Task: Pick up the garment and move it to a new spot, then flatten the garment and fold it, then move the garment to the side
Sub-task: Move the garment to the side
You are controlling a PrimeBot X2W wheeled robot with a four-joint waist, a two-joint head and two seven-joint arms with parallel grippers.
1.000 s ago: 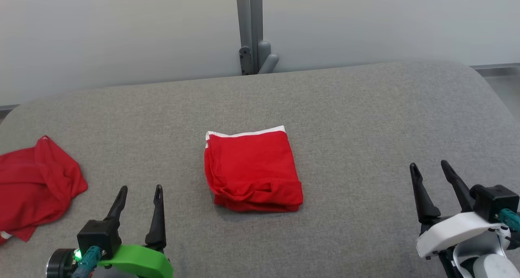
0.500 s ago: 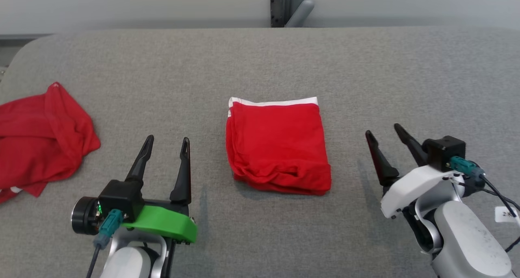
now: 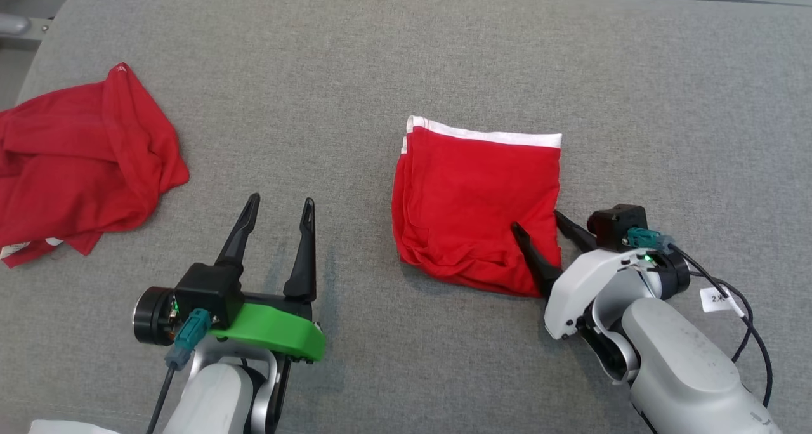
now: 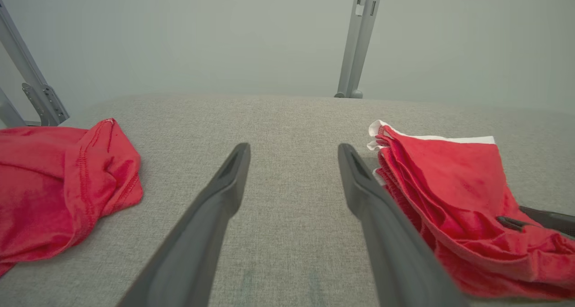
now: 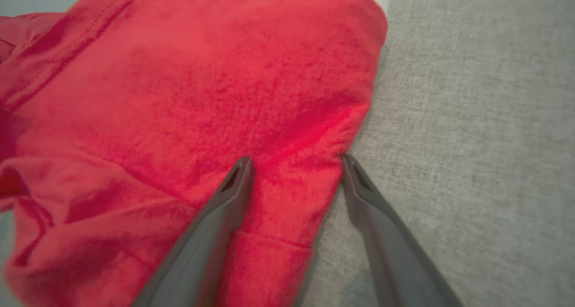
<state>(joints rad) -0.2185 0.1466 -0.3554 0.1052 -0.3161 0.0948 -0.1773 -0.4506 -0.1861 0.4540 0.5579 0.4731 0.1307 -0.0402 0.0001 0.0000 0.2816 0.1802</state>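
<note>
At the near right corner of the folded garment (image 3: 476, 205), straddles its edge with the right hand (image 3: 536, 220) spread wide; left of it, holds the left hand (image 3: 281, 199) wide, empty.

A small white tag (image 3: 718, 299) on a black cable (image 3: 750, 313) at the near right bore a "2" followed by a mark too small to read. No other writing was legible.

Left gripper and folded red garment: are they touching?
Apart. The head view shows bare grey surface between the left gripper and the folded red garment.
</note>
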